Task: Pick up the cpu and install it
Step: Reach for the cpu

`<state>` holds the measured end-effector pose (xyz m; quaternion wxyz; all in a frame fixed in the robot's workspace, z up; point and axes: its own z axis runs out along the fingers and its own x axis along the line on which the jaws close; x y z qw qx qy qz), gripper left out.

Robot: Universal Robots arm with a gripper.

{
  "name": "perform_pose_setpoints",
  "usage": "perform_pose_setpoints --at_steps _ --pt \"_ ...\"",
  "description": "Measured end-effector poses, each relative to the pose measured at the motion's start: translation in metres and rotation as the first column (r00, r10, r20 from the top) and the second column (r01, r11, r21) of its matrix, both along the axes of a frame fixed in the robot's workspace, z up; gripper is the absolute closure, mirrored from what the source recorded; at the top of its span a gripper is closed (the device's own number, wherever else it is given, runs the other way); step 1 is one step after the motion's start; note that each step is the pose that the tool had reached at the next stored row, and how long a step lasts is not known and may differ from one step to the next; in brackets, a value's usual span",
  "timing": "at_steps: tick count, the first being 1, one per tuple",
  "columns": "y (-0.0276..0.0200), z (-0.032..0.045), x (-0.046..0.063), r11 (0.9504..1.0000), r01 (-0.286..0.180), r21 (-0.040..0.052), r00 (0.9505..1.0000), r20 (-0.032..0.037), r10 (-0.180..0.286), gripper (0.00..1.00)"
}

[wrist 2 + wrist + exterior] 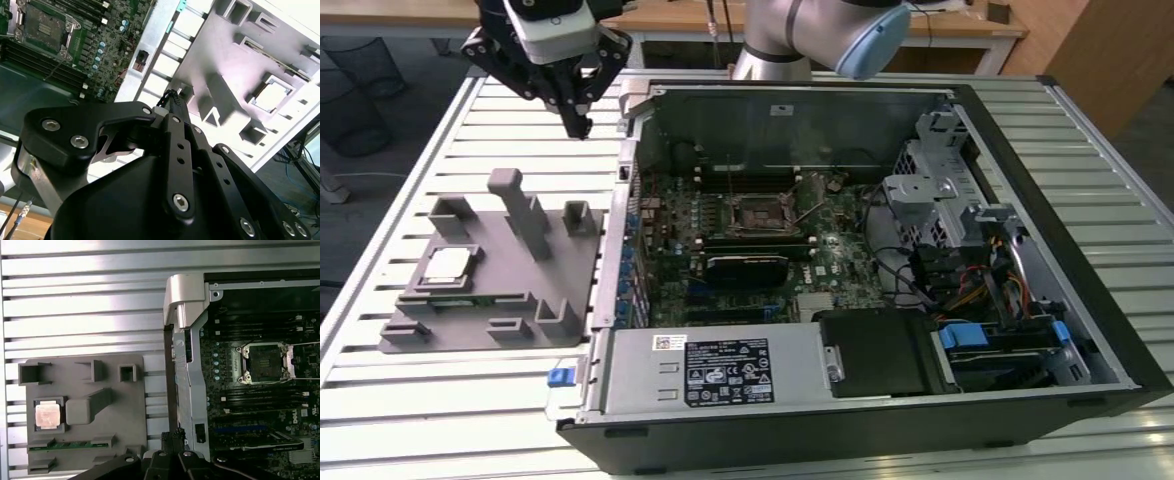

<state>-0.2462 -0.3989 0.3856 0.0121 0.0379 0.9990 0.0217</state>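
From my station I see the slatted metal table (480,110) spanning the exterior view, with the open computer case (854,440) lying on its side across the middle and the exterior view's right. The silver arm (787,40) comes in at the top centre of that frame. Inside the case the green motherboard (720,240) faces up. On the slats at the exterior view's left, just beside the case wall, sits the grey fixture tray (454,320) with its upright posts. The black gripper (574,128) hangs in the upper left of the exterior frame, above the bare slats between the tray's far edge and the case corner, touching nothing. Its fingers (172,97) are pressed together to a single point and carry nothing. The CPU socket (758,215) sits near the middle of the board, and in the first wrist view its frame (262,364) surrounds a dark square. The cpu (447,264) lies flat in a square recess of the tray, silvery top up, well apart from the gripper; both wrist views show it there (48,416) (270,96).
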Motion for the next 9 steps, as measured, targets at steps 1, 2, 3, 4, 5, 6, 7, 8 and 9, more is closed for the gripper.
perform_pose_setpoints --at_steps 1,2,3,4,5,6,7,8,9 --pt "0.0 -0.0001 -0.0011 1.0 0.0 0.0 1.0 -0.0001 0.0 0.89" --pt "0.0 -0.0002 -0.0022 1.0 0.0 0.0 1.0 -0.0001 0.0 0.89" --pt "0.0 -0.0003 -0.0032 1.0 0.0 0.0 1.0 -0.0002 0.0 0.89" --pt "0.0 -0.0004 -0.0043 1.0 0.0 -0.0001 1.0 -0.0003 0.0 0.89" --pt "0.0 -0.0005 -0.0053 1.0 0.0 0.0 1.0 -0.0004 0.0 0.89" --pt "0.0 -0.0006 -0.0064 1.0 0.0 0.0 1.0 -0.0004 0.0 0.89" --pt "0.0 -0.0007 -0.0076 1.0 0.0 0.0 1.0 -0.0005 0.0 0.89" --pt "0.0 -0.0009 -0.0087 1.0 0.0 0.0 1.0 -0.0005 0.0 0.89" --pt "0.0 -0.001 -0.0096 1.0 0.0 0.0 1.0 -0.0007 0.0 0.89"
